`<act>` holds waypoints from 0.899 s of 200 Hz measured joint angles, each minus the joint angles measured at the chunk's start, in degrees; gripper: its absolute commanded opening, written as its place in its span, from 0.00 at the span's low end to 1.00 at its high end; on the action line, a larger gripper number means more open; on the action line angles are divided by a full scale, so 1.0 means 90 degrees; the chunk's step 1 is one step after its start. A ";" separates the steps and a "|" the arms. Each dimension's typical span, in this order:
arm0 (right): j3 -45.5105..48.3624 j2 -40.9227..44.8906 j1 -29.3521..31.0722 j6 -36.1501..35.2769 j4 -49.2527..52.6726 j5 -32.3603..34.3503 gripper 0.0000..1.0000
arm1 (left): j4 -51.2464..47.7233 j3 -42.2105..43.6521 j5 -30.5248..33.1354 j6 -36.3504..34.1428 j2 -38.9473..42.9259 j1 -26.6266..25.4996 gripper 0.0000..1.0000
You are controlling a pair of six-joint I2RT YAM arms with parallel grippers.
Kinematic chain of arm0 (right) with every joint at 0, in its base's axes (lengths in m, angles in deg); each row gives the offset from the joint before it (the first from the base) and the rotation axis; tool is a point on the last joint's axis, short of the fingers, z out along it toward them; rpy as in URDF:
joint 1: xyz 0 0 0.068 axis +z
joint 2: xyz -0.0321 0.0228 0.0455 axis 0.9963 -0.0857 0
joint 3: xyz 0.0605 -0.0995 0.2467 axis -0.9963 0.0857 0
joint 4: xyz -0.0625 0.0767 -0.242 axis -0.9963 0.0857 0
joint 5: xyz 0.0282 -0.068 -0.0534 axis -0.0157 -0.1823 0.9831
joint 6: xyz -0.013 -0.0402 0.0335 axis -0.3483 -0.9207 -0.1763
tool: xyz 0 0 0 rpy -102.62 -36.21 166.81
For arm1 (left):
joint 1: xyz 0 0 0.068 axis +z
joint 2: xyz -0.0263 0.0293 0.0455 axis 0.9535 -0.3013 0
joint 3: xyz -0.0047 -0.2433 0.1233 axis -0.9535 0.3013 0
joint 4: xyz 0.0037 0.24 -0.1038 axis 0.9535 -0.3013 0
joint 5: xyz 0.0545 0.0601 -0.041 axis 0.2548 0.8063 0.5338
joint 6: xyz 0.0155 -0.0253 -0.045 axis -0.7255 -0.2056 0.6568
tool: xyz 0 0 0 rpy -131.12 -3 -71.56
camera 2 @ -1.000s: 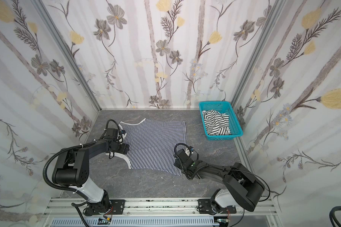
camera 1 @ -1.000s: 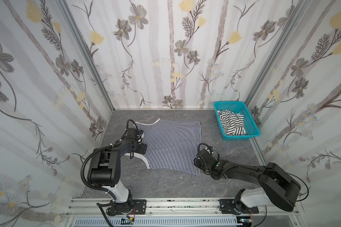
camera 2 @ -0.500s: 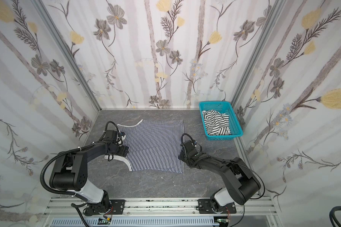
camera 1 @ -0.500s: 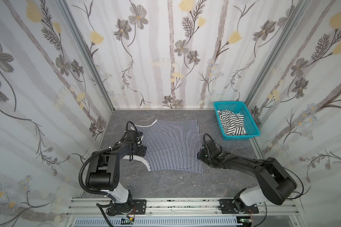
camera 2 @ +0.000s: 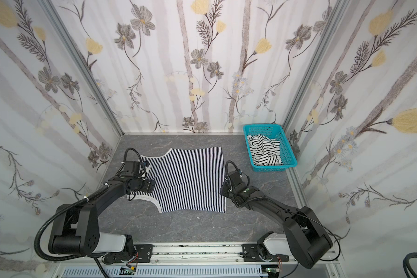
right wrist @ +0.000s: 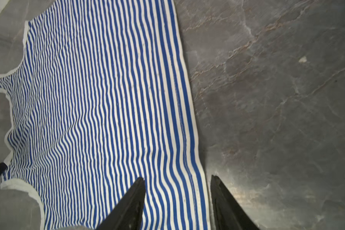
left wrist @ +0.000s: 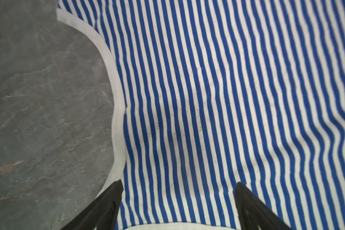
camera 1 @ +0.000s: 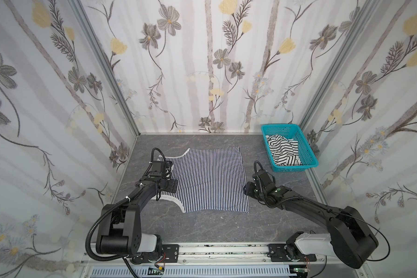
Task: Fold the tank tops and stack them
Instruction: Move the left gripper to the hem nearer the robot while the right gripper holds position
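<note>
On the grey table [camera 1: 202,228] the thin-striped navy-and-white tank top [camera 1: 210,178] lies spread flat, white-trimmed, its strap end partly hidden under the left arm [camera 1: 140,195]. The black-and-white tank top [camera 1: 284,151] sits crumpled in the teal basket [camera 1: 294,168], shape unreadable. The left gripper [left wrist: 177,185] gapes wide above fabric, the right gripper [right wrist: 176,179] half-open astride the hem; both empty.

Matte-black jointed left arm [camera 1: 140,195] and right arm [camera 1: 311,207] — white base links [camera 1: 148,242], looping ribbed black cables [camera 1: 89,237], bolted black foot plates [camera 1: 170,249].
</note>
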 measured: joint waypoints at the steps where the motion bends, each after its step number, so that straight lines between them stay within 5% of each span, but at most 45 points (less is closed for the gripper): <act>1: 0.0012 0.0022 0.0024 0.0000 0.0007 0.0000 0.51 | 0.0000 0.0000 -0.0007 -0.0005 0.0019 -0.0002 0.89; 76: 0.0993 0.0758 0.0845 0.0765 0.0262 -0.0289 0.31 | -0.0046 0.0792 -0.0517 -0.1217 0.1214 -0.1309 0.78; 180: 0.1122 0.0753 0.1127 0.1144 0.0590 -0.0175 0.29 | -0.0117 0.1290 -0.0231 -0.1940 0.1212 -0.2650 0.80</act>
